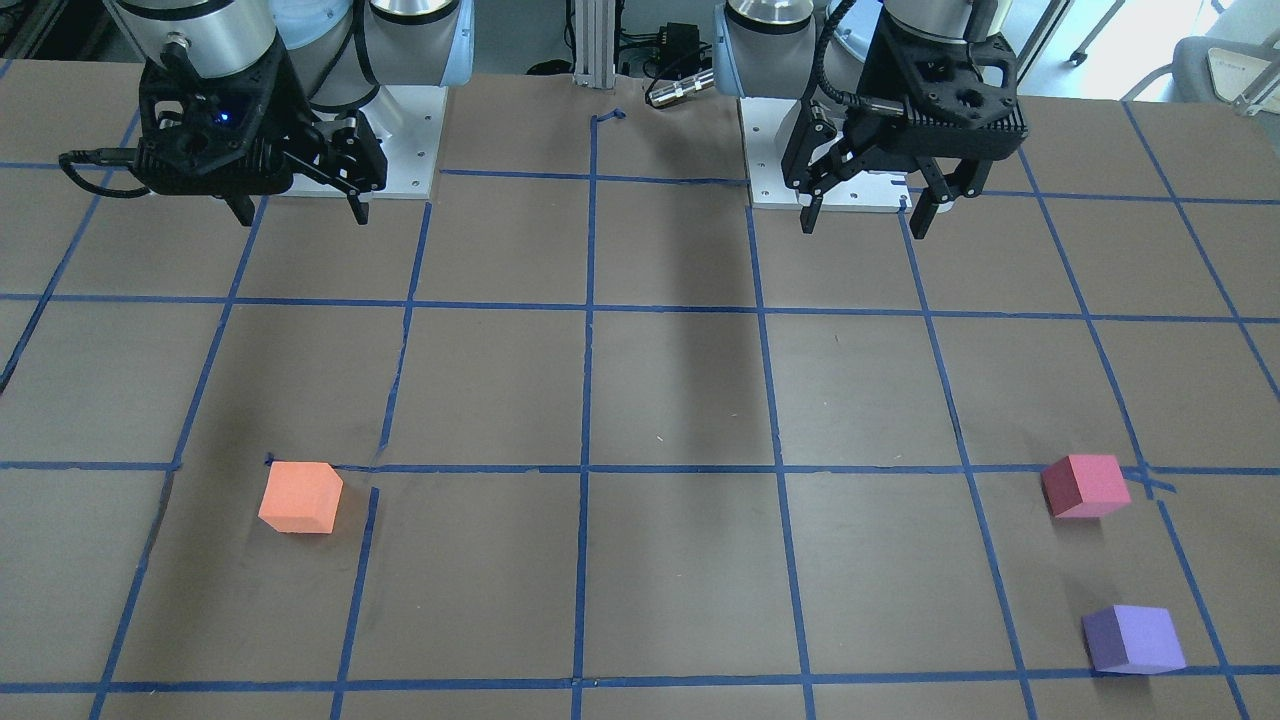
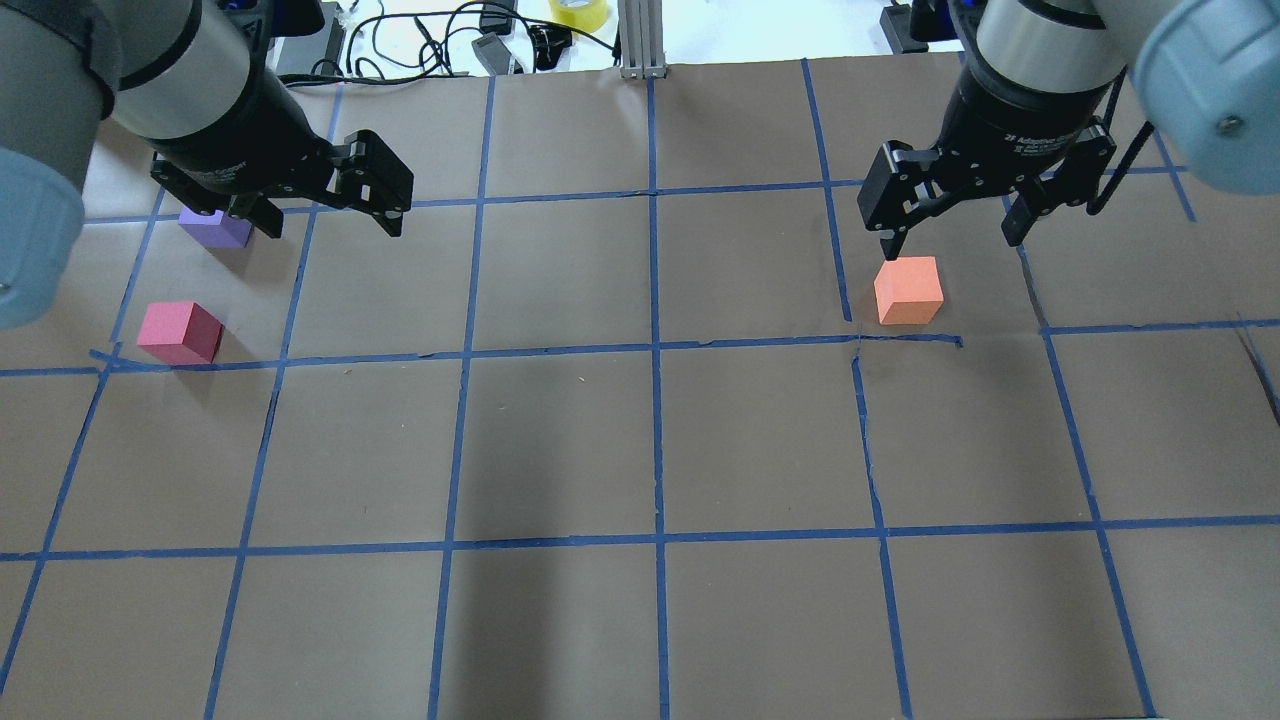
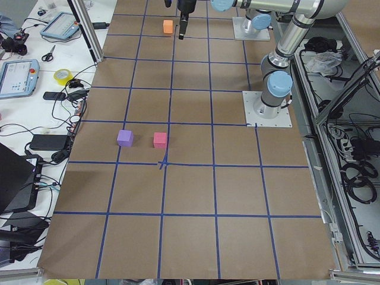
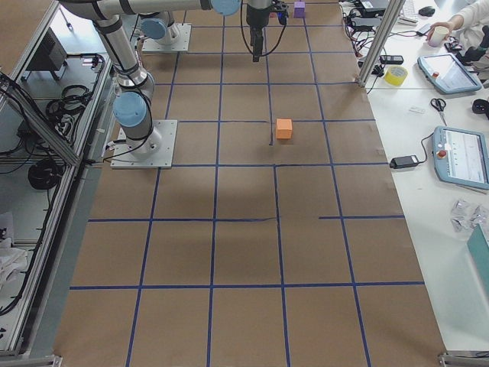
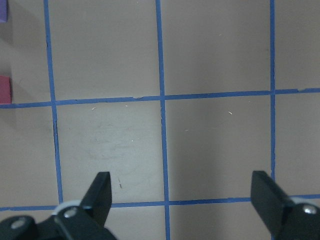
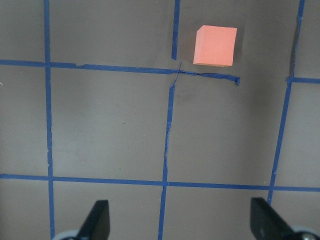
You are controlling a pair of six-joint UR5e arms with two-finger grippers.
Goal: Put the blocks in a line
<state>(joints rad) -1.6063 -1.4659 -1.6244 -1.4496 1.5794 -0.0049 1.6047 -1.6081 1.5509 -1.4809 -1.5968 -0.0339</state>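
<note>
Purple block (image 1: 1133, 640) and pinkish-red block (image 1: 1085, 486) lie near the left end of your desk (image 1: 680, 560), orange block (image 1: 300, 497) well apart toward the right end: no line begun, left gripper (image 1: 865, 222) and right gripper (image 1: 302, 214) released, empty.

The orange block (image 1: 300, 496) sat alone on the tabletop (image 1: 680, 400), well apart from the others. The pinkish-red block (image 1: 1085, 485) and purple block (image 1: 1133, 639) lay near each other.

L gripper (image 1: 865, 215) is held aloft, pointed down, w/ jaws spread wide apart & empty. R gripper (image 1: 302, 210) is held the same way: pointed down, jaws wide apart, empty. Both are carried at approx. the same height, well apart from each other.
</note>
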